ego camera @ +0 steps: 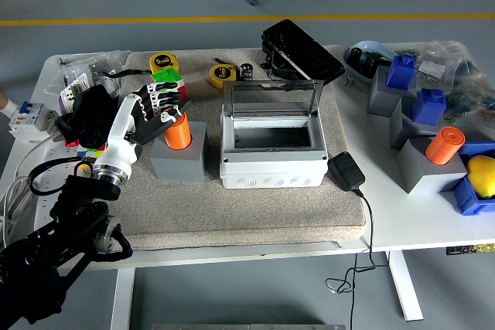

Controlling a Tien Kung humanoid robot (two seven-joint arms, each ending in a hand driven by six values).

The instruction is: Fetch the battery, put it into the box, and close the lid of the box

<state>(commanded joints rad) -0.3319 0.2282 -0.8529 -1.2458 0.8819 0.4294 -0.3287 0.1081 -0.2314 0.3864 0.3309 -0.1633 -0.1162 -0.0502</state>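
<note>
— What do we have at the left of the worktop [402, 214]?
— Our left hand [148, 116], its fingers curled loosely beside the orange battery [179, 130] and holding nothing; whether they touch it we cannot tell. The battery stands upright in a grey holder [179, 160] on the beige mat [255, 214].
— And in the middle?
— We see the white box [272, 158] just right of the holder, its clear lid [272, 100] raised and its inside dark; we make out no contents. A black adapter [346, 171] lies just beside its right corner.
— Farther right?
— Another orange cylinder [444, 145] in a grey block [421, 168], two blue blocks [402, 71] on grey blocks, and a yellow ball [481, 175] in a blue tray [464, 200].
</note>
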